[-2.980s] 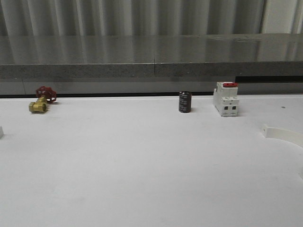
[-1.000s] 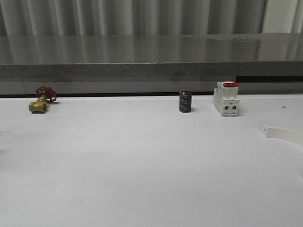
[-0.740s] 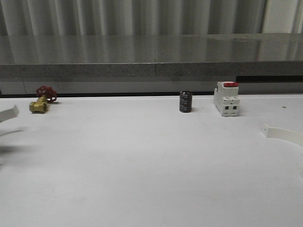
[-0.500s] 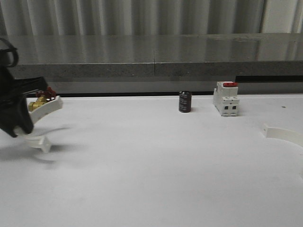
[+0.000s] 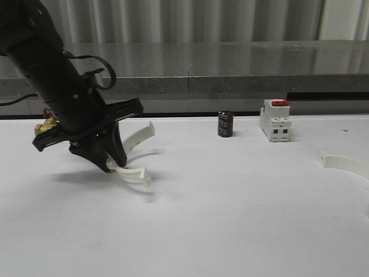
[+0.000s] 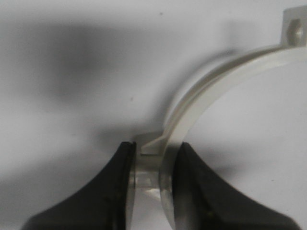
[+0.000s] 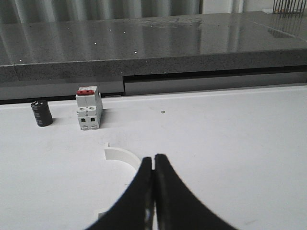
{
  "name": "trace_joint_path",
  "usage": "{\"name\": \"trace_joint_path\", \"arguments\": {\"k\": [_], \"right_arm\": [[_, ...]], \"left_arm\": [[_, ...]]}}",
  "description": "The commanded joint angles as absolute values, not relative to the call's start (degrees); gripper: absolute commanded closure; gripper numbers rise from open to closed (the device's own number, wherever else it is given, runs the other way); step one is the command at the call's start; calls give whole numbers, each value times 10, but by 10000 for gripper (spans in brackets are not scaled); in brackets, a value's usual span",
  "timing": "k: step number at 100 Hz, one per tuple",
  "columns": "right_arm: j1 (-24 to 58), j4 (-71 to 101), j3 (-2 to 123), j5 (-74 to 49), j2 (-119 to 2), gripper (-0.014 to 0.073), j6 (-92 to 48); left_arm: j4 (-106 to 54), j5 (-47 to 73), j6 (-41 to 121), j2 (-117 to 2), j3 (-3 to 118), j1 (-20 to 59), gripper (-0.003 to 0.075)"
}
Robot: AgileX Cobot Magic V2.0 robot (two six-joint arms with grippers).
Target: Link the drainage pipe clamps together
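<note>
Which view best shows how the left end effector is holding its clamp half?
The left wrist view: the left end effector pinches the held clamp half near its middle, band arcing away to a holed tab. The front view shows the same clamp half whole, lifted off the table, but the grip point is partly hidden by the arm.

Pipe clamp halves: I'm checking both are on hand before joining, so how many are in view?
2. One clamp half is gripped by the left gripper above the table's left-centre. The other clamp half lies on the table at the right edge, partly cut off.
</note>
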State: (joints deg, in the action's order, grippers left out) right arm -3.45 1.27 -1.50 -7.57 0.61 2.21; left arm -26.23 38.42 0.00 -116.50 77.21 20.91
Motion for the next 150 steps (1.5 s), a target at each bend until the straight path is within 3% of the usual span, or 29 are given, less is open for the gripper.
{"name": "trace_joint_path", "arguments": {"k": [1,18,28,48,55,73,118,150], "right_arm": [[-39,13,-6,-32,17,659,16],[-39,13,-6,-32,17,659,16],[-39,13,-6,-32,17,659,16],[-39,13,-6,-32,17,659,16],[-39,13,-6,-32,17,659,16],[-39,13,-6,-32,17,659,16],[-39,13,-6,-32,17,659,16],[-39,13,-6,-12,17,659,16]], "left_arm": [[-279,369,-6,-1135,791,218,649],[-280,369,-6,-1135,791,218,418],[-280,369,-6,-1133,791,218,361],[-266,371,-6,-1099,791,218,412],[-254,370,-6,-1075,791,218,481],[-205,391,-6,-1006,774,206,743],[-82,372,-6,-717,545,72,741],[20,323,-6,-471,397,21,741]]}}
